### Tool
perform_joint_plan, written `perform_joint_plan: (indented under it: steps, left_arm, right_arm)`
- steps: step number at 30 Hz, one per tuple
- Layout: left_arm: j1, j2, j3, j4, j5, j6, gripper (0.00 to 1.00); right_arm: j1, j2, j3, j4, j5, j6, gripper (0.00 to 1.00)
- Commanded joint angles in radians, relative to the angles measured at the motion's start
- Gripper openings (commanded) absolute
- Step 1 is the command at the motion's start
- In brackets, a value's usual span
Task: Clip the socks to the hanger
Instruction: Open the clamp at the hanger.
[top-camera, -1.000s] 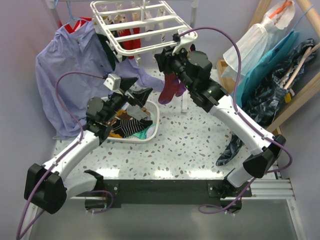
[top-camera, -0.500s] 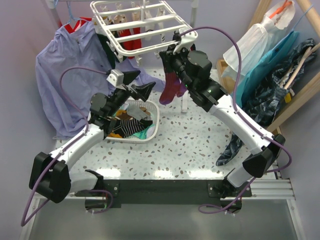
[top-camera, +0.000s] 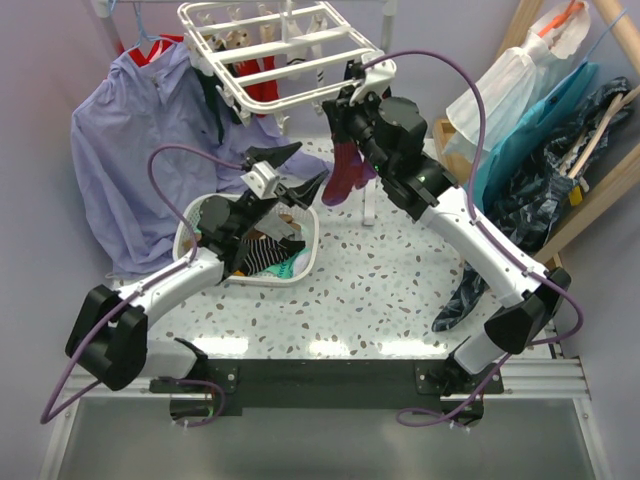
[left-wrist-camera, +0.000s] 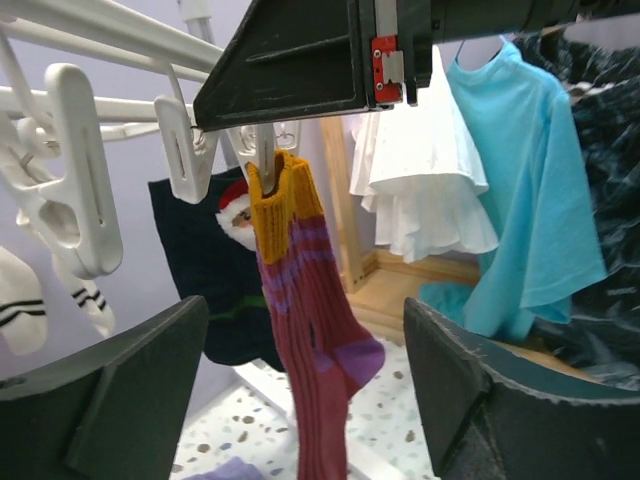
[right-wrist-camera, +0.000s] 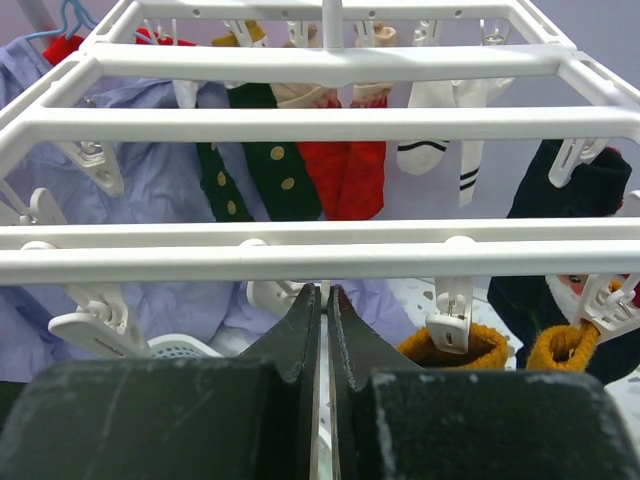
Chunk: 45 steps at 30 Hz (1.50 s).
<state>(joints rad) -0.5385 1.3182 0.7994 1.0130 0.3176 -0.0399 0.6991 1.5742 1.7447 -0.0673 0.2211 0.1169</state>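
Note:
The white hanger (top-camera: 285, 62) hangs at the back with several socks clipped under it. A maroon sock (left-wrist-camera: 310, 330) with an orange cuff and purple heel dangles from a clip at its near edge, also in the top view (top-camera: 345, 175). My left gripper (left-wrist-camera: 305, 310) is open, one finger on each side of that sock and not touching it; the top view has it (top-camera: 292, 170) just left of the sock. My right gripper (right-wrist-camera: 325, 292) is shut, tips just under the hanger's near bar (right-wrist-camera: 320, 262) beside a white clip (right-wrist-camera: 275, 295). More socks (top-camera: 265, 255) lie in the basket.
The white slotted basket (top-camera: 305, 250) sits under my left arm. A lavender shirt (top-camera: 130, 150) hangs at the left. Clothes (top-camera: 540, 150) hang on a wooden rack at the right. Green, red and white socks (right-wrist-camera: 345, 170) hang from the far bars.
My left arm has swung up and right until its open fingers flank the maroon sock. My right gripper has closed at the hanger's near bar.

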Motion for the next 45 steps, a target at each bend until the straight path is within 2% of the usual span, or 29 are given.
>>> perform_joint_plan:
  steps: [1,5,15,20,31,34,40,45]
  left_arm:
    - [-0.009,0.033,0.075,0.116,-0.022,0.144,0.80]
    - [-0.011,0.067,0.129,0.113,-0.020,0.149,0.76]
    - [-0.009,0.168,0.310,-0.017,-0.072,0.065,0.61]
    - [-0.008,0.184,0.334,-0.068,-0.135,0.049,0.56]
    - [-0.005,0.211,0.368,-0.102,-0.183,0.051,0.55]
    - [-0.005,0.222,0.376,-0.085,-0.172,0.048,0.45]
    - [-0.005,0.227,0.356,-0.041,-0.153,0.054,0.36]
    - [-0.005,0.225,0.336,-0.018,-0.126,0.060,0.34]
  right_arm:
    - [-0.007,0.006,0.053,-0.002,-0.019,0.013,0.00]
    - [-0.009,0.004,0.053,-0.009,-0.026,0.021,0.00]
    - [-0.013,-0.013,0.050,-0.022,-0.055,0.029,0.00]
    - [-0.015,-0.022,0.050,-0.025,-0.075,0.032,0.00]
    - [-0.021,-0.028,0.056,-0.035,-0.114,0.052,0.00]
    - [-0.023,-0.033,0.053,-0.039,-0.117,0.061,0.00]
    - [-0.026,-0.043,0.056,-0.049,-0.121,0.067,0.00]
    - [-0.029,-0.046,0.055,-0.055,-0.129,0.082,0.00]
